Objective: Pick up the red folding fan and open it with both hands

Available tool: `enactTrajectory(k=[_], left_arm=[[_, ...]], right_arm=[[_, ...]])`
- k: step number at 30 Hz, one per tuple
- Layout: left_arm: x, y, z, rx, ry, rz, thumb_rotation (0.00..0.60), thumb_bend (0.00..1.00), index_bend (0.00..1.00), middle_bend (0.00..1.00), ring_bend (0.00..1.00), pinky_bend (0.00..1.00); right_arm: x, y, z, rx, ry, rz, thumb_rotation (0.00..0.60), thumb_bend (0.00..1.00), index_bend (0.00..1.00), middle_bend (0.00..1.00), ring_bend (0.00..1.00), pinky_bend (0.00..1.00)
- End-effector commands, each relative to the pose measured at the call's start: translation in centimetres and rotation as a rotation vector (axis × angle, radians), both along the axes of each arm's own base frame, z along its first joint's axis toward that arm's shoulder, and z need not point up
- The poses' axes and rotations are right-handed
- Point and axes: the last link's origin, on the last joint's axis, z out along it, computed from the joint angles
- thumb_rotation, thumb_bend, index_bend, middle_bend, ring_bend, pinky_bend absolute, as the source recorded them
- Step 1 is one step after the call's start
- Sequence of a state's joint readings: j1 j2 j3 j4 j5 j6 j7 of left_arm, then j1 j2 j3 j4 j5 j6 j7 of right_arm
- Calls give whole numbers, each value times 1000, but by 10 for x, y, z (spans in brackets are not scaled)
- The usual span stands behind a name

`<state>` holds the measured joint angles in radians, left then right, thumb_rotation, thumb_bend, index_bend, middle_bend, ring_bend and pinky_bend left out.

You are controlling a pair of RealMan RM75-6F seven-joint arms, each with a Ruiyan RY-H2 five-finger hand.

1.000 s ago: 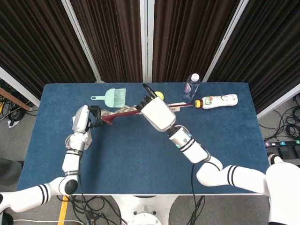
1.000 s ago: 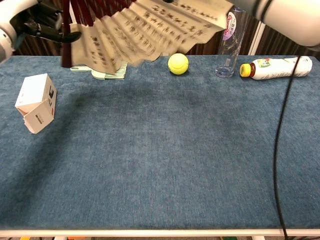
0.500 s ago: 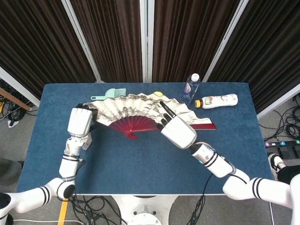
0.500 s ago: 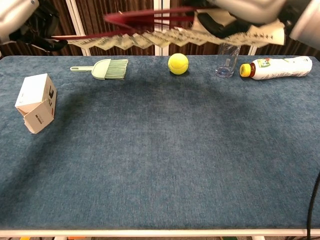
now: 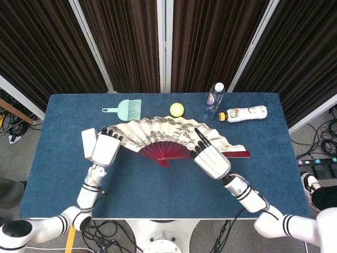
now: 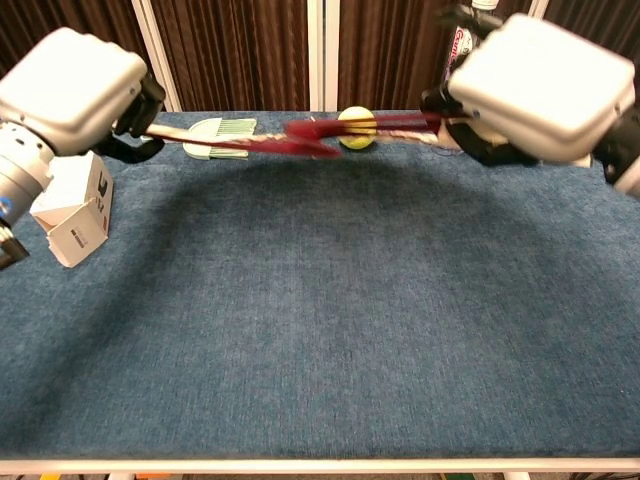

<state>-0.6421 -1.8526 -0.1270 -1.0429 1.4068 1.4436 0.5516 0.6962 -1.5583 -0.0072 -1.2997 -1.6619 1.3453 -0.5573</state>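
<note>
The folding fan [image 5: 168, 135] is spread wide and held flat above the table. It has red ribs [image 5: 167, 152] and cream painted paper. In the chest view the fan [image 6: 305, 140] shows edge-on as a thin red streak. My left hand [image 5: 105, 147] grips its left end rib; in the chest view the same left hand [image 6: 78, 96] is at the upper left. My right hand [image 5: 210, 160] grips the right end rib, and the right hand [image 6: 530, 90] fills the chest view's upper right.
A green hand brush [image 5: 124, 109], a yellow tennis ball [image 5: 176, 109], an upright clear bottle [image 5: 213, 98] and a lying drink bottle [image 5: 243, 113] line the table's far edge. A white carton [image 6: 73, 205] stands near the left edge, beneath my left hand.
Both hands have come lower and nearer to me with the fan. The fan, spread but upright a second ago, is now level.
</note>
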Motion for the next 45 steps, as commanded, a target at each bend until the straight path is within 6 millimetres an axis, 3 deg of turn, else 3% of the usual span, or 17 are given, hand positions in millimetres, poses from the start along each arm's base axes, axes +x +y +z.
enactTrajectory(k=[1, 8, 13, 16, 19, 21, 23, 28, 33, 36, 39, 45], left_arm=[[-1, -3, -9, -4, 41, -1, 600, 266, 749, 758, 601, 526], [3, -4, -25, -14, 91, 0, 600, 249, 682, 723, 597, 524], [6, -6, -32, -24, 108, 2, 600, 213, 653, 692, 586, 522], [7, -8, -35, -34, 112, 2, 600, 184, 588, 641, 544, 510], [6, -10, -35, -45, 129, 22, 600, 133, 411, 495, 385, 435], [9, -10, -32, -55, 119, 26, 600, 72, 276, 339, 223, 362], [11, -10, -26, -62, 91, 31, 600, 29, 210, 247, 134, 311], [14, -8, -1, -113, -45, 80, 600, 0, 170, 194, 94, 246], [0, -8, 43, -165, -212, 164, 600, 0, 171, 194, 94, 225], [-26, -12, 83, -158, -332, 229, 600, 0, 181, 195, 94, 224], [-60, -20, 115, -111, -330, 267, 600, 0, 200, 195, 94, 223], [-125, -57, 154, -60, -293, 375, 600, 0, 214, 195, 94, 216]], right_arm=[[-10, 5, -7, 10, -6, -39, 600, 474, 665, 586, 387, 1], [-23, 14, -18, 29, -19, -144, 600, 96, 196, 308, 119, 0], [-36, 21, -19, 65, -9, -239, 600, 30, 22, 189, 16, 0], [-42, 24, -20, 108, -17, -306, 600, 9, 0, 118, 0, 0], [-48, 26, -21, 148, 4, -371, 600, 0, 0, 34, 0, 0], [-49, 28, -21, 188, 0, -423, 600, 0, 0, 3, 0, 0], [-50, 27, -20, 220, 3, -459, 600, 0, 0, 0, 0, 0], [-46, 28, -11, 298, -15, -516, 600, 0, 0, 0, 0, 0], [-48, 25, 22, 223, -94, -498, 600, 0, 0, 5, 0, 0], [-61, 28, 53, 171, -236, -506, 600, 26, 0, 93, 0, 0], [-81, 32, 81, 138, -332, -530, 600, 117, 14, 187, 8, 0], [-124, 50, 129, 62, -396, -605, 600, 149, 74, 210, 18, 0]])
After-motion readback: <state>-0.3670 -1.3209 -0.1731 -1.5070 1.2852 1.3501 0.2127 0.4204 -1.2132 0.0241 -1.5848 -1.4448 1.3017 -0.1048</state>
